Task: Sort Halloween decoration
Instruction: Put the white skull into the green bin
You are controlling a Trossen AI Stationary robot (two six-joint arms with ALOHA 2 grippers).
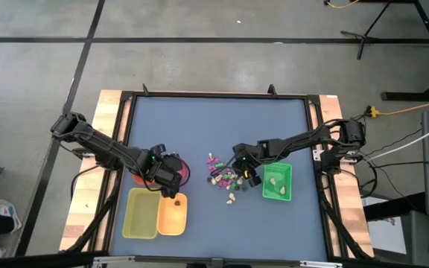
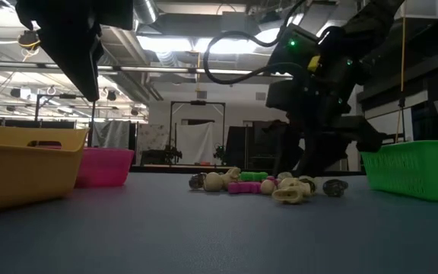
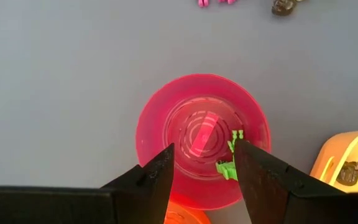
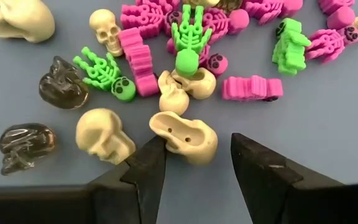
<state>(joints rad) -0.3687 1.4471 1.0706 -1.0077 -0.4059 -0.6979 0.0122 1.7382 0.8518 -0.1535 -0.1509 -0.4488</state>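
The Halloween decoration is a pile of tiny magenta, green, cream and dark brown trinkets (image 1: 226, 179) lying on the blue table. My right gripper (image 4: 197, 152) is open and low over the pile's right side. Its fingers stand on either side of a cream skull piece (image 4: 185, 138) that lies on the table. My left gripper (image 3: 204, 158) hangs open above the pink bowl (image 3: 201, 140). A green skeleton trinket (image 3: 230, 163) shows within the bowl's outline, right at one finger's inner side. My left gripper has the green skeleton trinket (image 3: 235, 138) close against the inner side of one finger; I cannot tell whether it touches the finger or lies in the bowl. My right gripper has one fingertip (image 4: 154, 152) close beside the cream skull piece; I cannot tell whether they touch.
A yellow tray (image 1: 141, 214) and an orange tray (image 1: 172, 216) stand near the front left; the orange one holds a dark brown trinket (image 3: 351, 173). A green tray (image 1: 277, 182) with a few pieces stands right of the pile. Bare blue table lies beyond the pile.
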